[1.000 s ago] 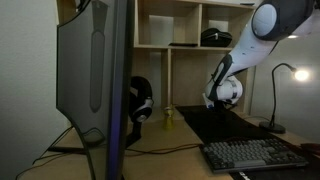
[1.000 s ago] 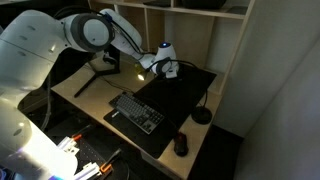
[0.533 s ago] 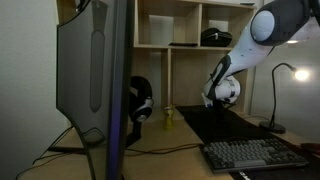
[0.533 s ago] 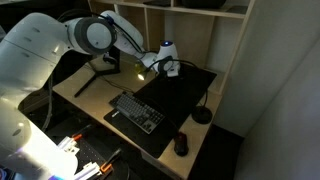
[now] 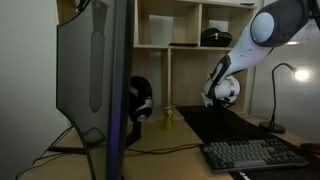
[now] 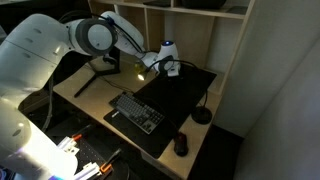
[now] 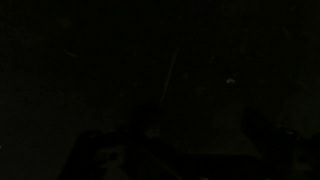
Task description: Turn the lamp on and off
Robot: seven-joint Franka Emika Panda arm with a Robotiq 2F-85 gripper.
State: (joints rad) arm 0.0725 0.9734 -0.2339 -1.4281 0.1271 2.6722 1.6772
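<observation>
The lamp (image 5: pixel 275 100) is slim and black and stands at the right end of the desk. Its small head (image 5: pixel 298 73) shows a bright spot, and its round base (image 6: pixel 202 116) sits on the bare desk beside the black mat. My gripper (image 5: pixel 216 100) hangs low over the far part of the mat, well to the left of the lamp and apart from it. It also shows in an exterior view (image 6: pixel 170 70) from above. The wrist view is almost black and shows nothing clear. The jaws are open.
A large monitor (image 5: pixel 95 70) fills the left foreground. Black headphones (image 5: pixel 140 100) and a small yellow object (image 5: pixel 168 117) stand at the back of the desk. A keyboard (image 6: pixel 135 112) and a mouse (image 6: pixel 181 145) lie near the front edge. Shelves (image 5: pixel 190 25) rise behind.
</observation>
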